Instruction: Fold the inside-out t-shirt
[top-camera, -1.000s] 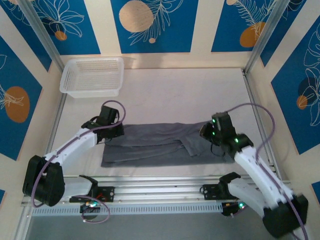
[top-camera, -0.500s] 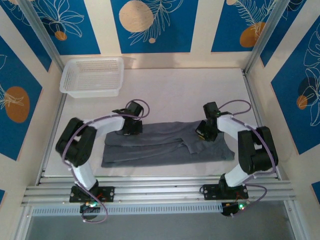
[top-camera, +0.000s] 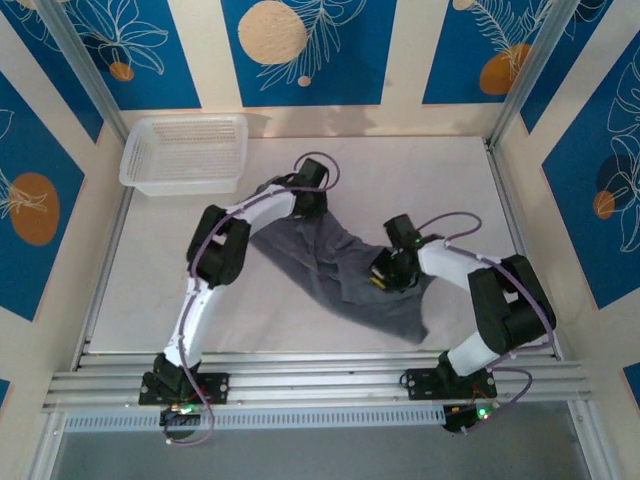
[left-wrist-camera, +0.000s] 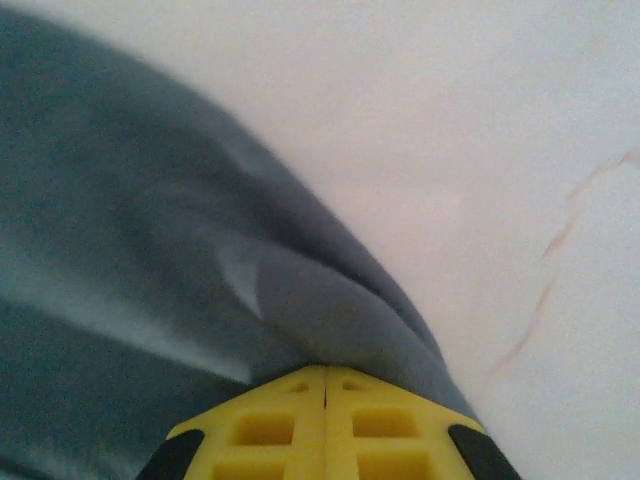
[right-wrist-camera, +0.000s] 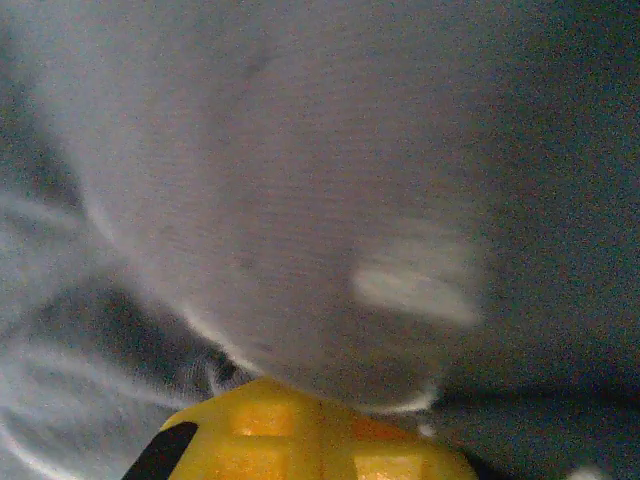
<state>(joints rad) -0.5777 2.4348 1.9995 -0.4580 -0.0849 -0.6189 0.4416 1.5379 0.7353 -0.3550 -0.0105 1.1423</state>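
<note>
The dark slate-grey t-shirt (top-camera: 340, 275) lies bunched in a diagonal band from the back centre of the table toward the front right. My left gripper (top-camera: 305, 208) is at the shirt's far upper end. In the left wrist view its yellow fingers (left-wrist-camera: 270, 430) are pressed together, shut on the t-shirt (left-wrist-camera: 150, 250), which runs out from between them. My right gripper (top-camera: 383, 277) sits on the middle of the band. In the right wrist view blurred grey t-shirt fabric (right-wrist-camera: 300, 180) drapes over its closed yellow fingertips (right-wrist-camera: 260, 420).
A white mesh basket (top-camera: 185, 152) stands at the back left corner. The pale table (top-camera: 420, 180) is walled on three sides by blue-patterned panels. An aluminium rail (top-camera: 320, 385) with both arm bases runs along the near edge.
The shirt was a flat horizontal strip. Now its left end is dragged toward the back centre by the left gripper, the right gripper has moved inward, and the cloth is diagonal and bunched.
</note>
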